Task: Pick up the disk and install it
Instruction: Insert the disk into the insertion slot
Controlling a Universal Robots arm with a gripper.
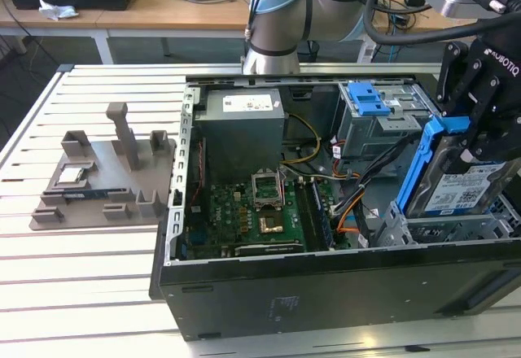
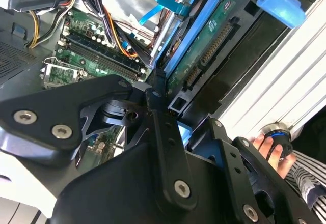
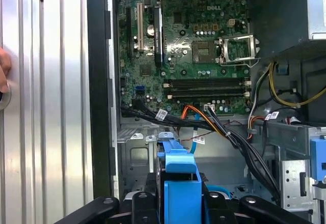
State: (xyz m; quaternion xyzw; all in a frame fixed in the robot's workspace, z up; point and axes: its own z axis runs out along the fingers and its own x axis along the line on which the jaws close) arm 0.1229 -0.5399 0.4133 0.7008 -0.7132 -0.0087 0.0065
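the disk (image 1: 460, 187) is carried tilted in the gripper (image 1: 480, 142), jaws pinching its blue frame, above the drive bay (image 1: 456, 229) at the exterior view's right, where it is best kept parallel to the bay rails.

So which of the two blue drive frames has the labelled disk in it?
The one in the gripper, tilted over the case's right end: the disk. The other blue frame sits on the cage.

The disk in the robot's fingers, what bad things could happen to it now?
The disk hangs tilted in the gripper above the drive bay at the case's corner. If it goes down crooked, its blue frame could jam on the bay's metal edge. The orange and black cables run close beside the bay and might get pinched. A person's hand rests near the case, which could get bumped.
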